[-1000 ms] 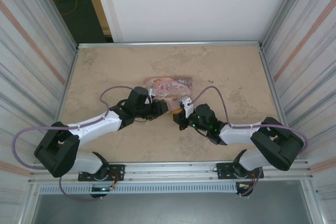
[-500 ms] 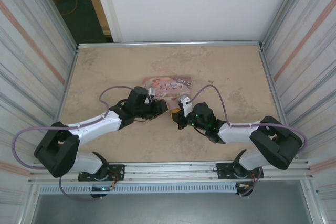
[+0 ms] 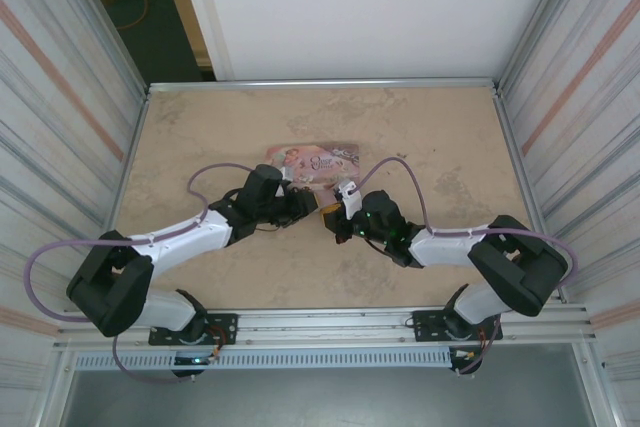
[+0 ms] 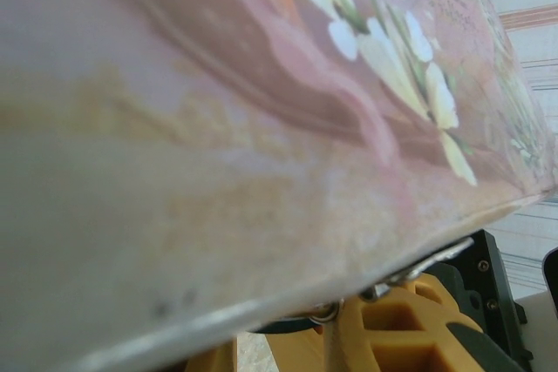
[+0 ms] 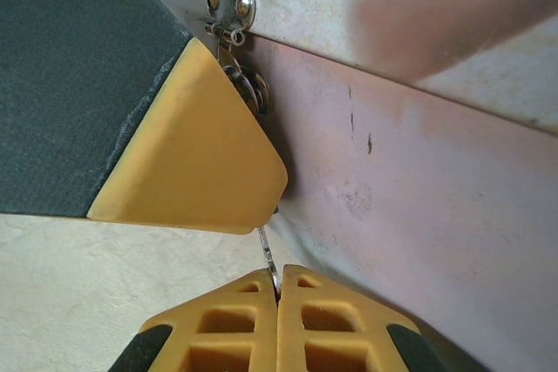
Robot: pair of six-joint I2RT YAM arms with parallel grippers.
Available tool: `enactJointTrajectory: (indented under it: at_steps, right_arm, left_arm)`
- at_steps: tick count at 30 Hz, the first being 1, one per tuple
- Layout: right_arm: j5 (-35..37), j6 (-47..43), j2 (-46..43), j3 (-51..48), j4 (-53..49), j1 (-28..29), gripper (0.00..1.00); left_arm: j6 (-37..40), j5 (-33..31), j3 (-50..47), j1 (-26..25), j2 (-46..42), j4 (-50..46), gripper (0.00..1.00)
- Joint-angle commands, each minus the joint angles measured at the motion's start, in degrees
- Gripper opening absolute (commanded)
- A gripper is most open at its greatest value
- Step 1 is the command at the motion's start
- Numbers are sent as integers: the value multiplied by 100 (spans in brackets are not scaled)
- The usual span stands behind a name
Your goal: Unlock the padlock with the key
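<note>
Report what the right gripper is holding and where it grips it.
The right gripper pinches the key by its lower end between shut fingertips. The thin shaft sticks up alongside the pink tin.

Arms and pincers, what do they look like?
Both the left arm and right arm have white links, black joints and bases, and a looping purple cable. Green lights on the right wrist. Pincer fingers are yellow-orange plastic with square recesses and black pads.
</note>
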Motion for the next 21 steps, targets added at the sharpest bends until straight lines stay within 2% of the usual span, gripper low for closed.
enactJointTrajectory:
  at_steps: [1,9,15,21]
  right_arm:
    - [-754,150,-30,726,1524,162,0]
    - [-1199,190,131,623,1872,-83,0]
    - [-1349,-179,104,643,1714,-268,0]
    - [-1718,10,54,799,1696,-358,0]
  left_arm:
    - [-17,986,178,-308,49,412,0]
    - [-42,1037,148,-307,-25,391,0]
    - [-28,1046,146,-307,-122,291,0]
    - [1,1020,144,-308,-126,214,0]
